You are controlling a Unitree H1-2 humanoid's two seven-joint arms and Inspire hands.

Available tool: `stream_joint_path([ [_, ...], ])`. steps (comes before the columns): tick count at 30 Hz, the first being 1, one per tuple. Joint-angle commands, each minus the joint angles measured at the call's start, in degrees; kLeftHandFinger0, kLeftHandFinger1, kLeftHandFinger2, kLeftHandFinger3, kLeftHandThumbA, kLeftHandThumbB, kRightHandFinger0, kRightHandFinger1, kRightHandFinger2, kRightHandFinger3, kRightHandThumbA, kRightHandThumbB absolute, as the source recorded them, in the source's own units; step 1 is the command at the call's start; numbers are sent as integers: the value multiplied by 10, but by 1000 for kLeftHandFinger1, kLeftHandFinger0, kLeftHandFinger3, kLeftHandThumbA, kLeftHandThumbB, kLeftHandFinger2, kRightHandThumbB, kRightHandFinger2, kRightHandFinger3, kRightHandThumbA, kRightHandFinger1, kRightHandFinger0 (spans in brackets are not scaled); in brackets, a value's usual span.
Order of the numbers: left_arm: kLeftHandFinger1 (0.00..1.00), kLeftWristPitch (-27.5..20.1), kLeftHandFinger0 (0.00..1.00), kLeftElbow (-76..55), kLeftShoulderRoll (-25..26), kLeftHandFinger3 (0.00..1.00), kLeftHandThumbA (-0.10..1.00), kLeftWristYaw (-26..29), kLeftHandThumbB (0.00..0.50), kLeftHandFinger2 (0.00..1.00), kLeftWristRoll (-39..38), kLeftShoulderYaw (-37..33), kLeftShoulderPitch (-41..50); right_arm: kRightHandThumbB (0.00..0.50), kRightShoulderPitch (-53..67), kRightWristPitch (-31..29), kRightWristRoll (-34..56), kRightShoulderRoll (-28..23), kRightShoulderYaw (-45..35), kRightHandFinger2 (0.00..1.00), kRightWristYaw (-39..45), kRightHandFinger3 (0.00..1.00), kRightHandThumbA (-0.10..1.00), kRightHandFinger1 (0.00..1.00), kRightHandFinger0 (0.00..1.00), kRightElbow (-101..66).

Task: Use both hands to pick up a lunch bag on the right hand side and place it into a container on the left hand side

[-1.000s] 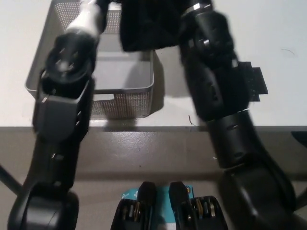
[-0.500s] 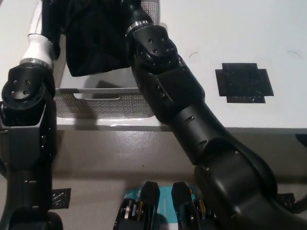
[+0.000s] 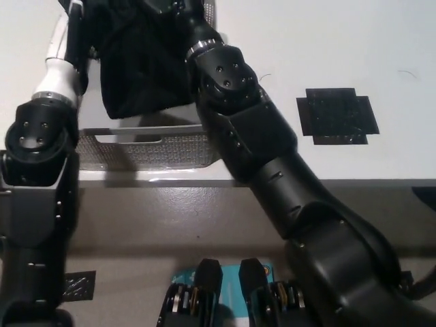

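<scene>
Hands hidden at top edge, so you can't tell grip; you're holding bag (image 3: 143,61) over basket (image 3: 153,146), be lowering it level.

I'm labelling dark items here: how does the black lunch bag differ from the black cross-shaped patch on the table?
The lunch bag is bulky, soft fabric hanging above the mesh container; the cross-shaped patch lies flat on the table. The bag sits between both arms; the patch lies alone to the right, untouched. Both are black.
</scene>
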Motion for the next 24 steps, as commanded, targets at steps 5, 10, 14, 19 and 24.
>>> stream_joint_path([
  [5,1000,17,1000,-72,281,1000,1000,-240,155,1000,34,-123,17,83,69,274,-291,-162,252,897,74,1000,628,853,804,-146],
  [10,1000,13,1000,-127,344,1000,1000,-258,179,1000,-32,-79,66,75,168,217,-254,-249,229,1000,91,1000,564,982,966,-254],
  [14,1000,23,1000,-200,368,1000,1000,-263,162,1000,-67,-59,101,73,225,183,-228,-274,197,872,71,989,400,801,757,-319],
  [19,1000,24,1000,-277,391,1000,1000,-259,162,1000,-115,-46,156,51,288,157,-204,-297,157,683,61,959,327,508,426,-418],
  [24,1000,24,1000,-329,401,1000,1000,-259,120,1000,-120,-34,208,31,358,175,-178,-321,129,919,83,1000,349,787,732,-526],
])
